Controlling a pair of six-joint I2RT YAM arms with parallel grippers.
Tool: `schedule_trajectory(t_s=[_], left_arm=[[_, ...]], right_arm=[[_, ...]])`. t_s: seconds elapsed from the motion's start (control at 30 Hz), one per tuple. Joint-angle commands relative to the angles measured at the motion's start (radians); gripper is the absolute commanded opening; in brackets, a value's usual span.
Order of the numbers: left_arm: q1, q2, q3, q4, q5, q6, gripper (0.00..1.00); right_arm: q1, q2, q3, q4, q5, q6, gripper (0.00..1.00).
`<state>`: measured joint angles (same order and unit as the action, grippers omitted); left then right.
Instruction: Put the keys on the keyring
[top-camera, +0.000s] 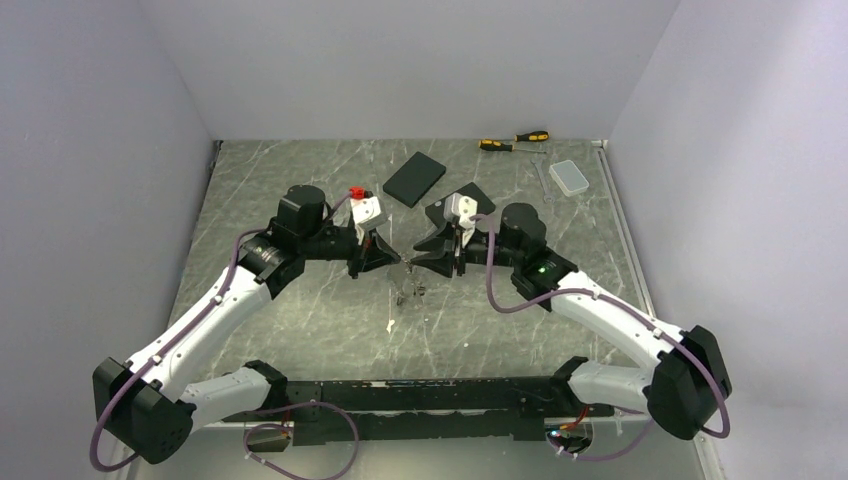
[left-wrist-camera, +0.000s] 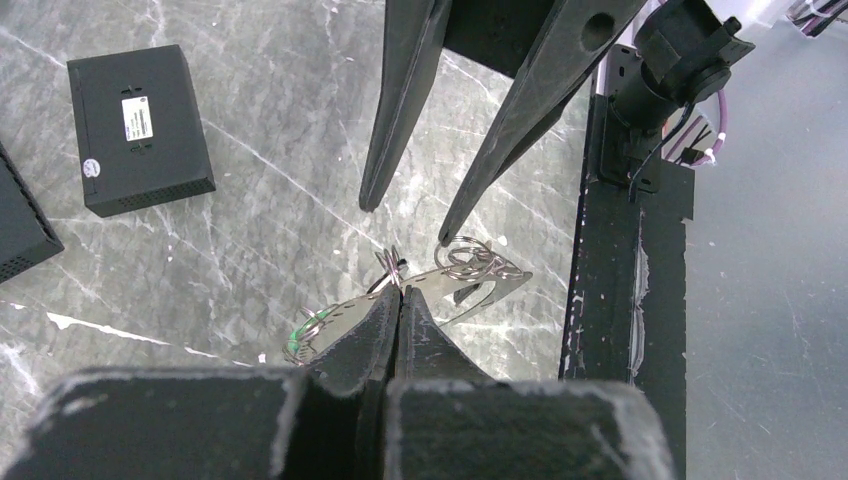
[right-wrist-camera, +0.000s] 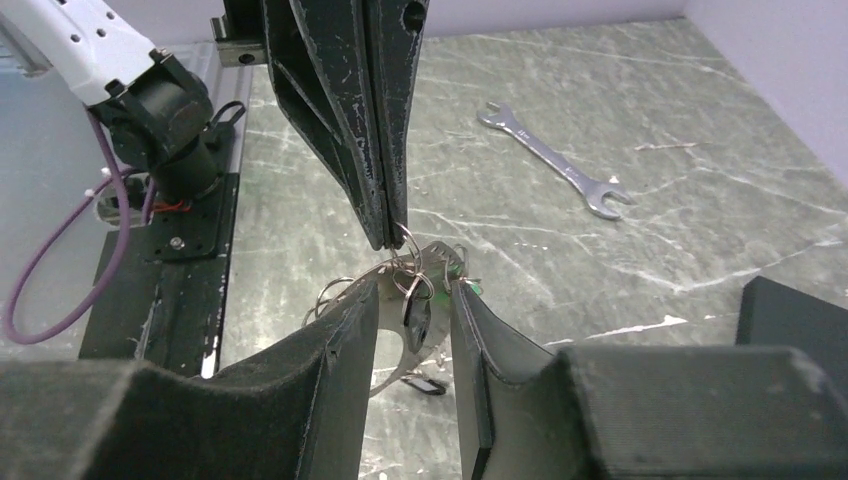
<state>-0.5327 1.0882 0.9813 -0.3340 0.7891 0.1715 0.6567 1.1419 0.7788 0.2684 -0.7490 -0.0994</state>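
Left claw (left-wrist-camera: 400, 297) is pinched fully shut on the keyring (left-wrist-camera: 350, 313), a thin grey metal loop held off the bench (top-camera: 300, 330) at centre frame in the top view, between the two arms. Small wire rings and keys (right-wrist-camera: 415, 315) are bunched on and around it; one green key head (left-wrist-camera: 296, 345) shows at the lower left of the bunch in the left wrist view. Right claw (right-wrist-camera: 413, 292) is tip to tip with the left one, jaws part open with a clear gap. It straddles a dark-headed key hanging from the bunch; can't tell if the fingers touch it. Open-ended wrench (right-wrist-camera: 555, 165) lies flat on the bench, upper right of the right wrist view. Flat black box (top-camera: 414, 178), two yellow-and-black screwdrivers (top-camera: 513, 141) and a clear plastic box (top-camera: 570, 177) are at the top of the top view, well apart from the claws.
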Motion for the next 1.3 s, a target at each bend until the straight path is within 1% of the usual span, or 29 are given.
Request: schedule_trajectory(t_s=[0.0, 0.2, 0.4, 0.77, 0.9, 1.13, 1.27], left_arm=[[-0.007, -0.021, 0.007, 0.055, 0.04, 0.016, 0.0], [-0.007, -0.019, 0.007, 0.053, 0.043, 0.017, 0.0], [-0.008, -0.02, 0.007, 0.051, 0.041, 0.02, 0.0], [-0.008, -0.024, 0.007, 0.053, 0.056, 0.022, 0.0], [-0.01, -0.025, 0.007, 0.053, 0.06, 0.023, 0.0], [-0.009, -0.024, 0.006, 0.053, 0.068, 0.023, 0.0], [-0.01, -0.026, 0.007, 0.053, 0.068, 0.025, 0.0]], right_arm=[[-0.002, 0.04, 0.058, 0.04, -0.087, 0.014, 0.36], [-0.002, 0.068, 0.062, 0.076, -0.112, 0.037, 0.33], [-0.002, 0.095, 0.08, 0.082, -0.133, 0.041, 0.32], [-0.002, 0.114, 0.092, 0.076, -0.118, 0.033, 0.28], [-0.002, 0.119, 0.096, 0.073, -0.103, 0.029, 0.28], [-0.002, 0.127, 0.104, 0.072, -0.067, 0.029, 0.36], [-0.003, 0.125, 0.101, 0.071, -0.05, 0.027, 0.35]])
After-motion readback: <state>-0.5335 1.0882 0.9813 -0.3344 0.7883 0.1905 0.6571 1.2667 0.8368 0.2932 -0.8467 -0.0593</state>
